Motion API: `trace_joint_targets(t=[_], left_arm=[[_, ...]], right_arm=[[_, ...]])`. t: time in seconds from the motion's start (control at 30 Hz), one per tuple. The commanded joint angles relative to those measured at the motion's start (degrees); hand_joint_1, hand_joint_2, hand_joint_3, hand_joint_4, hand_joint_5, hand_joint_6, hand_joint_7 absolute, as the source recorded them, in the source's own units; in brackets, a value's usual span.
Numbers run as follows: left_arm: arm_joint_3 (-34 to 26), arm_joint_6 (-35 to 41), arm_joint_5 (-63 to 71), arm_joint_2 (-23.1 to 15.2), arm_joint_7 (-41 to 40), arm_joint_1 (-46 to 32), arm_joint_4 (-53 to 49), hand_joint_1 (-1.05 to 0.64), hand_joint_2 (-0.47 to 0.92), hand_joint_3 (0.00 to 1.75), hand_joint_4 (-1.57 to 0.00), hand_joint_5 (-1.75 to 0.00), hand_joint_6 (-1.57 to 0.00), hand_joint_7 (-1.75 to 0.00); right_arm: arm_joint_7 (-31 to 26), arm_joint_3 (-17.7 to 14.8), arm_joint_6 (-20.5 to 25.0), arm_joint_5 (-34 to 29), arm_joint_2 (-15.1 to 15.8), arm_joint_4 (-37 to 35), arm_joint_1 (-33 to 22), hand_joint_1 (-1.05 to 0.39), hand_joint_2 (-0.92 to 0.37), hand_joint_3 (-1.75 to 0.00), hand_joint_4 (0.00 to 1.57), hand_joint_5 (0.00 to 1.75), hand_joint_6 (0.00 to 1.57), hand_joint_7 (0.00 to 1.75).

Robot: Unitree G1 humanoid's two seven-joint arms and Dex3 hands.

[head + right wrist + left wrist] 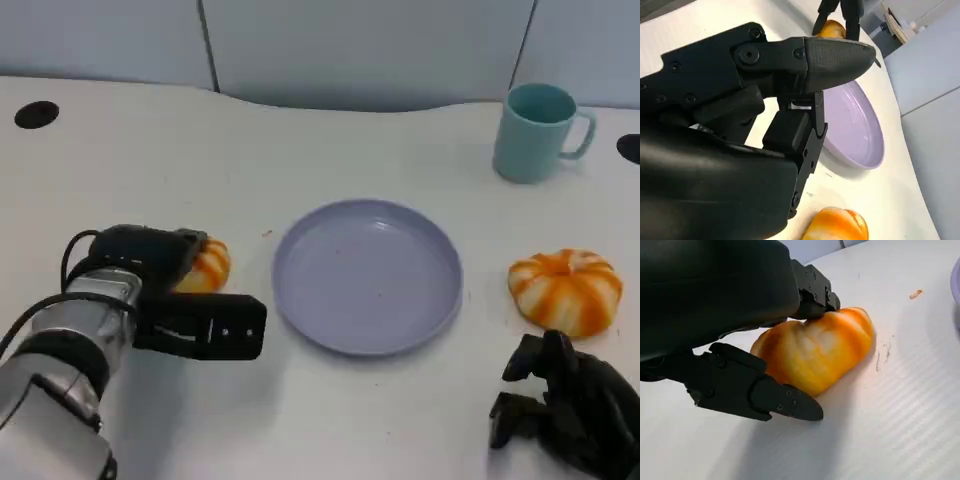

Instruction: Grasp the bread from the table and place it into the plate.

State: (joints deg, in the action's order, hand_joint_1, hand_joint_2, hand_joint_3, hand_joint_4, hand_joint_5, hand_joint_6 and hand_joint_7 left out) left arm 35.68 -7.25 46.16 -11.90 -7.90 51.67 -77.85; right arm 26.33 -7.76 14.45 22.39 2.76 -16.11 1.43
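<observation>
Our left hand (765, 340) grasps the orange-and-white striped bread roll (815, 355) on the white table (300, 420), left of the round lavender plate (440, 300). We should firm the grip before lifting toward the plate. Our right hand (565, 405) rests with fingers apart, holding nothing, right of the plate.

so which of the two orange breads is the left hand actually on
The bread left of the plate: that bread sits between the left hand's fingers. The other bread, right of the plate, lies untouched just beyond the right hand.
</observation>
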Motion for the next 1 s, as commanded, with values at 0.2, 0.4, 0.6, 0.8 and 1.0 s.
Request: trace_joint_targets(t=[0.2, 0.4, 0.6, 0.8, 1.0], left_arm=[[0.93, 0.12, 0.24, -0.33, -1.25, -0.76, -0.44, -0.33, 0.92, 0.13, -0.66, -1.32, -0.78, -0.78], [1.96, -0.36, 1.0, -0.63, -6.22, -1.43, -0.49, -0.33, 0.92, 0.31, -0.56, -1.7, -0.62, -1.21], [1.58, -4.97, 0.6, -1.8, -16.5, -3.08, 0.05, -0.25, 0.92, 0.34, -0.73, -1.75, -0.52, -1.72], [-2.01, -6.51, -2.38, -1.48, -25.72, -3.04, 0.58, -0.25, 0.92, 0.26, -0.71, -1.75, -0.49, -1.71], [-9.8, -11.06, -9.77, 0.3, -26.05, -1.54, 1.73, -0.17, 0.9, 0.28, -0.69, -1.75, -0.49, -1.75]], right_arm=[[0.24, -0.43, 1.32, 0.29, 0.75, -0.07, -1.97, -0.44, -0.92, -0.44, 1.22, 1.19, 1.12, 1.11], [0.26, -0.2, 0.9, 0.13, 0.65, -0.06, -2.04, -0.45, -0.92, -0.44, 1.23, 1.19, 1.12, 1.1], [0.44, -0.22, 0.76, 0.34, 0.62, -0.26, -2.02, -0.45, -0.92, -0.44, 1.24, 1.18, 1.12, 1.09], [-0.25, -0.09, 1.22, 0.15, 0.52, -0.18, -1.76, -0.44, -0.92, -0.44, 1.24, 1.17, 1.12, 1.09], [-0.41, -0.35, 1.42, 0.62, 0.3, -0.56, -1.48, -0.46, -0.92, -0.42, 1.24, 1.17, 1.13, 1.1]])
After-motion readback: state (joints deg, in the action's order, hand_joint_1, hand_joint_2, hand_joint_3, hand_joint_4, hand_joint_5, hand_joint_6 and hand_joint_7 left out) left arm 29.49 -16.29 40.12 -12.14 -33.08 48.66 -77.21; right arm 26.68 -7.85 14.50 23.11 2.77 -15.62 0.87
